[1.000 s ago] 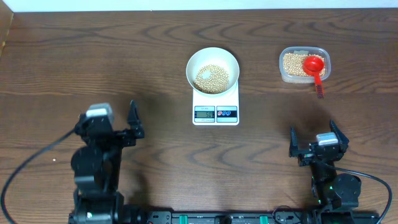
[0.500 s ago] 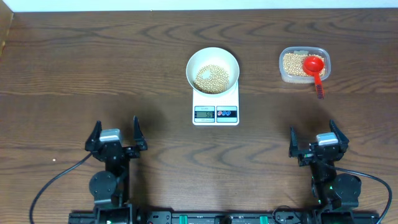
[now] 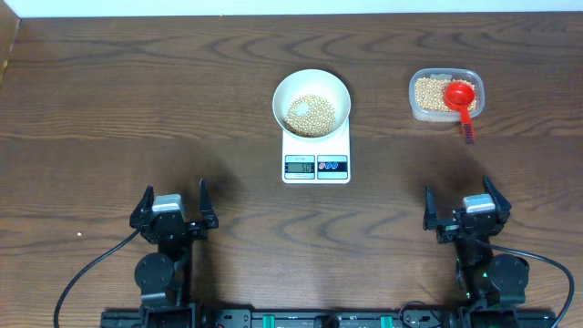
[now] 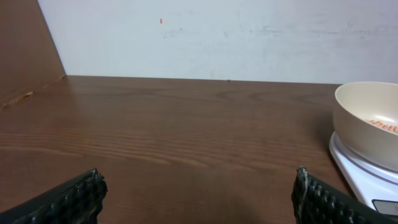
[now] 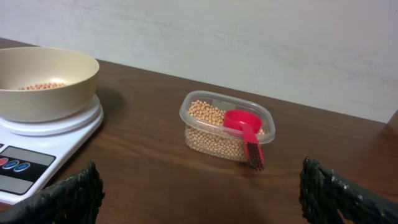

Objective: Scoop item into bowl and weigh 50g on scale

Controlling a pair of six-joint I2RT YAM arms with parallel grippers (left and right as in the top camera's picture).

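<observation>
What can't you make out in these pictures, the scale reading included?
- Overhead: digits on the scale are too small to read.
- Left wrist: the bowl is cut off by the right edge; its wall hides most beans.
- Right wrist: the scale's display lies beyond the left edge.

overhead: straight down | wrists: low, facing wall (image 4: 217, 37) | shared: scale (image 3: 316, 146), bowl (image 3: 314, 80)

Dark wood-grain table (image 3: 137, 100) is seen w/ two things set directly on it. White digital scale (image 3: 316, 155) is placed approx. mid-table, a bit toward 12 o'clock. Clear plastic tub (image 3: 412, 95) is set well apart from it, approx. 2 o'clock.
</observation>
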